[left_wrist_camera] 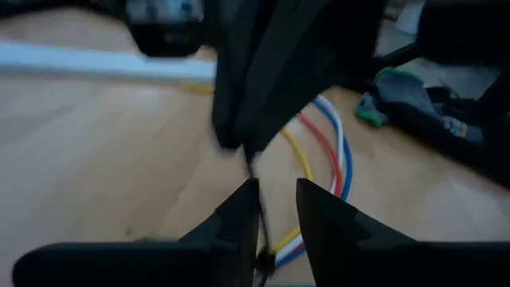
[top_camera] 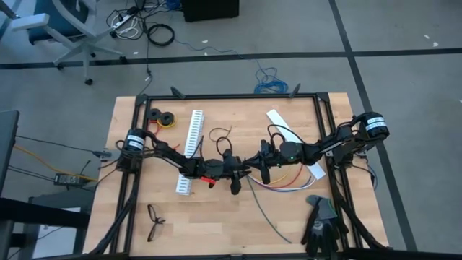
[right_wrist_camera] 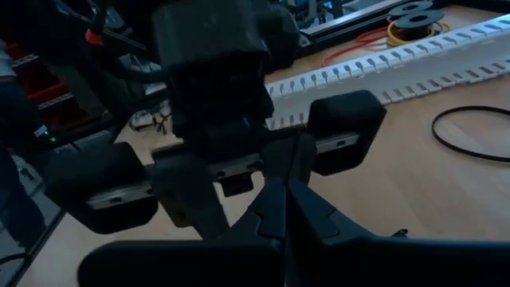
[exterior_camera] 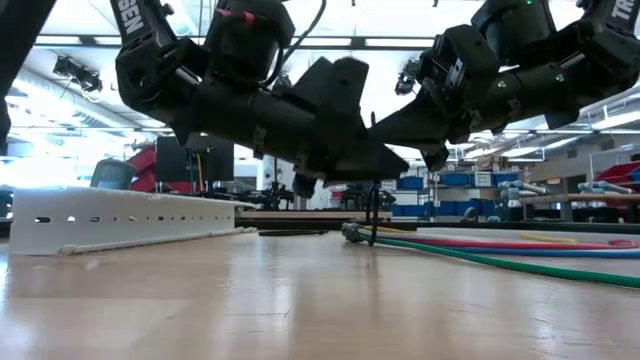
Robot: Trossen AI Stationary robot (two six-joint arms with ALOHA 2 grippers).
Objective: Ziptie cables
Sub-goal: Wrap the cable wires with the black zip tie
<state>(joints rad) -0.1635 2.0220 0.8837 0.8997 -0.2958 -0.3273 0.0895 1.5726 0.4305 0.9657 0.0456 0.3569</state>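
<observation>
While the left fingers [left_wrist_camera: 277, 209] stand narrowly parted (a ziptie [left_wrist_camera: 256, 239] between them), the cables [left_wrist_camera: 323, 151] lie just beyond; right fingers [right_wrist_camera: 288, 179] closed.

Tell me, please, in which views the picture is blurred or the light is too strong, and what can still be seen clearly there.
Low view: bright ceiling lights behind leave both arms as dark silhouettes; the white slotted strip is clear. Left wrist view: soft blur, yet the cables show their colours beyond the left gripper. Right wrist view: dim, with the near right gripper blurred. High view: even light.
</observation>
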